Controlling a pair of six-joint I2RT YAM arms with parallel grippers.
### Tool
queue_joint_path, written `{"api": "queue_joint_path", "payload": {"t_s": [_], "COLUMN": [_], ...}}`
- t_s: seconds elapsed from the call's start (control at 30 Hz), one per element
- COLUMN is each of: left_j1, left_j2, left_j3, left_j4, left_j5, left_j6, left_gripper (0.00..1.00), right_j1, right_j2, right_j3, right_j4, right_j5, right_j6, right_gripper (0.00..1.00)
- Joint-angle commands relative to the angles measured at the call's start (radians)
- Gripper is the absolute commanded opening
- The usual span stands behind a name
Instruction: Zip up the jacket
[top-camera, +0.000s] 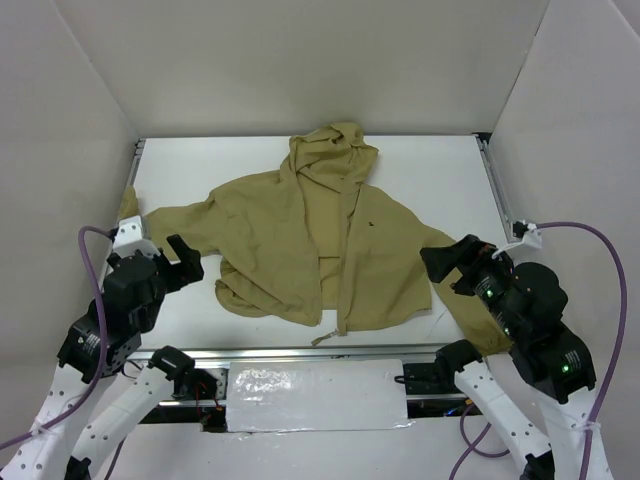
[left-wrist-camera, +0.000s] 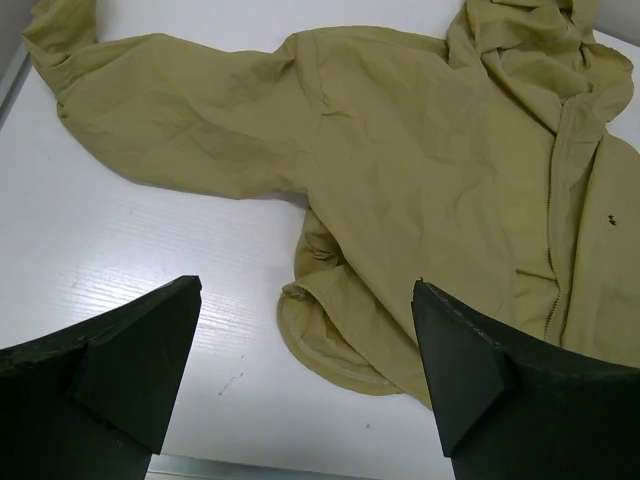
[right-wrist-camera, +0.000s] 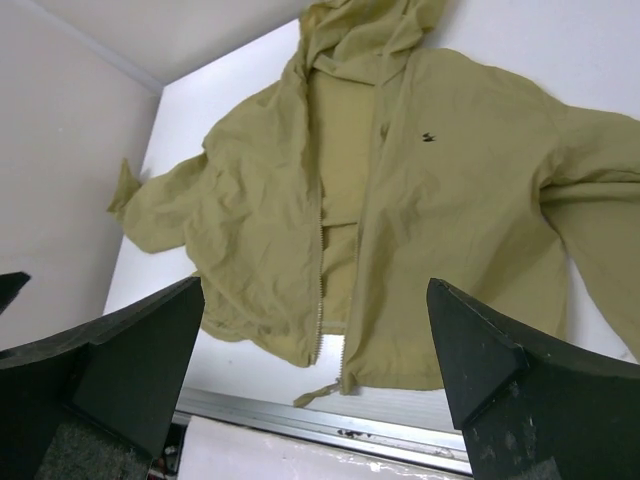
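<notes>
Progress nil, judged from zipper (right-wrist-camera: 320, 290) halves lying apart down to hem. Noted jacket (top-camera: 300, 240) flat mid-table, hood toward far edge, hem toward near edge, front open. Logged left gripper (top-camera: 185, 258) near left edge, right gripper (top-camera: 447, 266) near right edge: jaws spread on both, pinching nothing. Remaining: join zipper ends, draw slider up. Slider not made out.

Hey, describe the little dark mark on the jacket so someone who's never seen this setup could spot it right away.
On the white table, a khaki jacket lies spread with its hood toward the far wall. Just below the hood, the mark sits on the chest panel beside the open zipper, on the right arm's side. It is the only dark speck on plain fabric.
</notes>
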Motion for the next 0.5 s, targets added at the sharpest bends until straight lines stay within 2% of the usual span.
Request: {"api": "queue_joint_path", "payload": {"t_s": [0.0, 0.17, 0.27, 0.47], "left_j1": [0.005, 0.005, 0.005, 0.005], "left_j2": [-0.018, -0.048, -0.01, 0.065], "left_j3": [-0.007, -0.021, -0.013, 0.013], "left_j4": [0.038, 0.048, 0.056, 0.053], "left_j5": [0.001, -0.002, 0.022, 0.064], "left_j6": [-0.004, -0.009, 0.01, 0.028], "left_gripper": [0.99, 0.99, 0.99, 0.99], "right_j1": [0.006, 0.006, 0.008, 0.008], "right_j2": [-0.026, -0.047, -0.073, -0.023], "right_j3": [-0.008, -0.028, -0.111, -0.197], "right_j4": [0.043, 0.072, 0.145, 0.227], "right_j5": [-0.051, -0.094, -0.248, -0.335], "right_j6": [0.019, 0.037, 0.042, 0.086], "right_gripper": [1.0, 1.0, 1.0, 1.0]}}
